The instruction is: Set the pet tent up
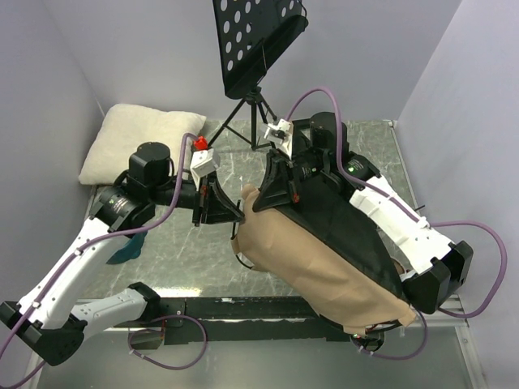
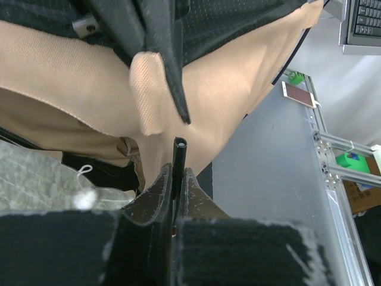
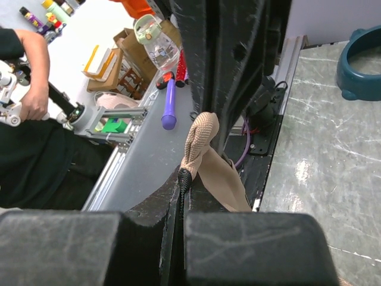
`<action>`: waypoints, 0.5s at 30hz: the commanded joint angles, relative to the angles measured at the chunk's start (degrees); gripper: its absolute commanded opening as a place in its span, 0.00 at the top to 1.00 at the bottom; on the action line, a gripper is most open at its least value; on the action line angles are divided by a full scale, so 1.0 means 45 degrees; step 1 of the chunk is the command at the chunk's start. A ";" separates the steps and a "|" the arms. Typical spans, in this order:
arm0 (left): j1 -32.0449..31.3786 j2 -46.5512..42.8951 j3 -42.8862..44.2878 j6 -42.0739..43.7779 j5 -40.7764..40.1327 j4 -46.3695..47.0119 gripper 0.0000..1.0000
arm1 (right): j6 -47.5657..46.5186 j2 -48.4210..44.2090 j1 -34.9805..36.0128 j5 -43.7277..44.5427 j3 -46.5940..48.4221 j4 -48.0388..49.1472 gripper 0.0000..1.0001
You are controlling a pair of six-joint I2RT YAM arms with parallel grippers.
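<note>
The pet tent [image 1: 324,259], tan-brown outside with a black lining [image 1: 340,215], hangs draped between the two arms, its lower end reaching the table's near edge. My left gripper [image 1: 220,207] is at the tent's left end. In the left wrist view this gripper [image 2: 177,174] is shut on a thin black pole [image 2: 179,149], whose hollow tip pokes up just below a tan fabric tab [image 2: 146,89]. My right gripper [image 1: 274,188] is at the tent's upper edge. Its wrist view shows the gripper [image 3: 184,177] shut on the black corded trim [image 3: 184,179], beside a tan fabric loop [image 3: 199,140].
A cream-white pillow [image 1: 142,139] lies at the back left. A black perforated stand [image 1: 255,40] on a tripod rises at the back centre. A teal bowl [image 3: 360,59] sits on the marbled tabletop [image 1: 186,243]. A person [image 3: 27,119] stands beyond the table's near rail.
</note>
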 commanded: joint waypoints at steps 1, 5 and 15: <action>-0.0100 0.0194 -0.0445 -0.0377 0.0128 -0.0386 0.99 | 0.0085 -0.0716 0.0268 -0.0689 0.0030 0.1210 1.00; -0.0100 0.0311 -0.0348 -0.0630 0.0206 -0.0191 0.99 | -0.0556 -0.0775 0.0424 -0.0631 0.0068 0.0375 1.00; -0.0100 0.0545 0.0413 -0.0378 0.0421 -0.0443 0.99 | -0.1671 -0.0639 0.0620 -0.0182 0.0127 -0.0957 1.00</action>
